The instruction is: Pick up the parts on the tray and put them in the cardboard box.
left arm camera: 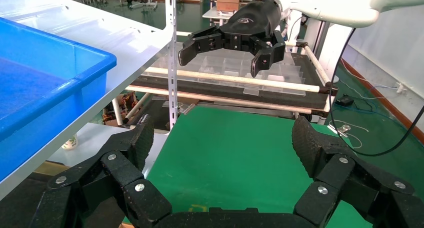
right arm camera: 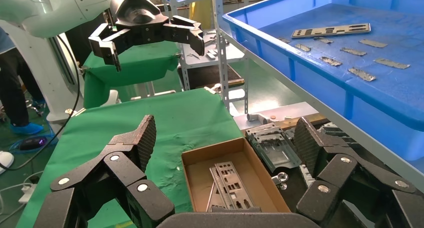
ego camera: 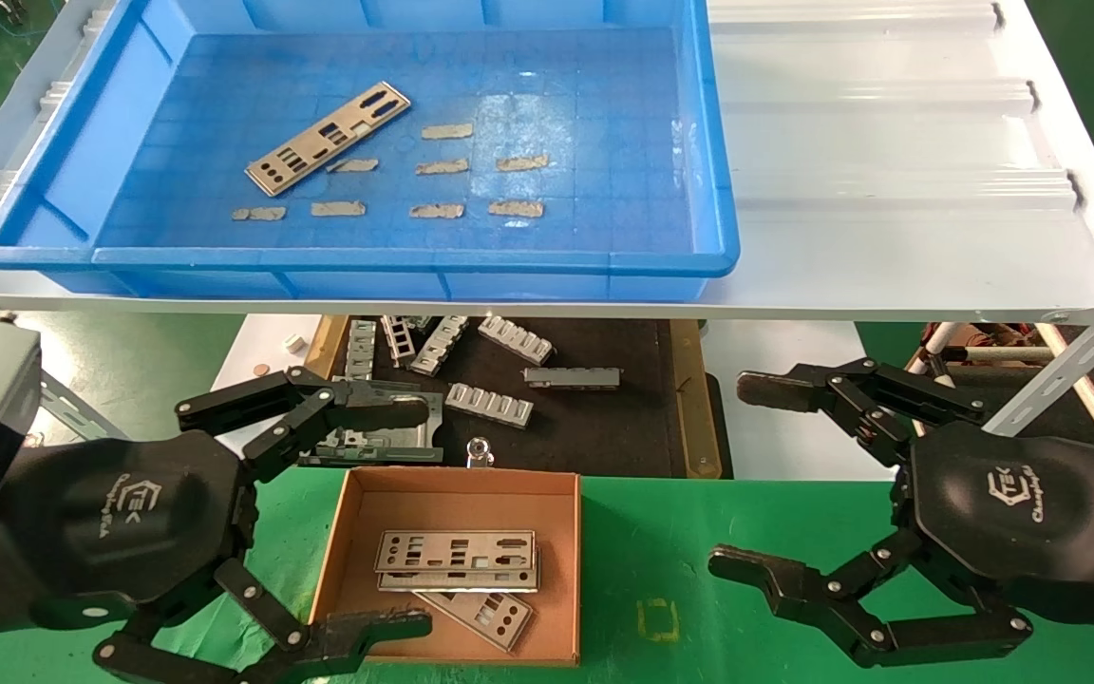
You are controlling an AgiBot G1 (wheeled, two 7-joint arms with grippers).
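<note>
One silver-grey punched plate (ego camera: pixel 329 139) lies slantwise in the blue tray (ego camera: pixel 414 258) on the upper shelf; it also shows in the right wrist view (right arm camera: pixel 331 31). The cardboard box (ego camera: pixel 346 532) sits on the green mat below and holds three plates (ego camera: pixel 458 562), also seen in the right wrist view (right arm camera: pixel 227 184). My left gripper (ego camera: pixel 414 518) is open and empty, low at the box's left side. My right gripper (ego camera: pixel 746 475) is open and empty, right of the box over the mat. Each gripper shows far off in the other's wrist view: the right (left arm camera: pixel 225 47), the left (right arm camera: pixel 150 40).
Several tan tape strips (ego camera: pixel 443 167) lie on the tray floor. The tray rests on a white corrugated shelf (ego camera: pixel 889 171) that overhangs the workspace. Ribbed grey brackets (ego camera: pixel 490 403) and a larger metal frame (ego camera: pixel 386 446) lie on a dark mat behind the box.
</note>
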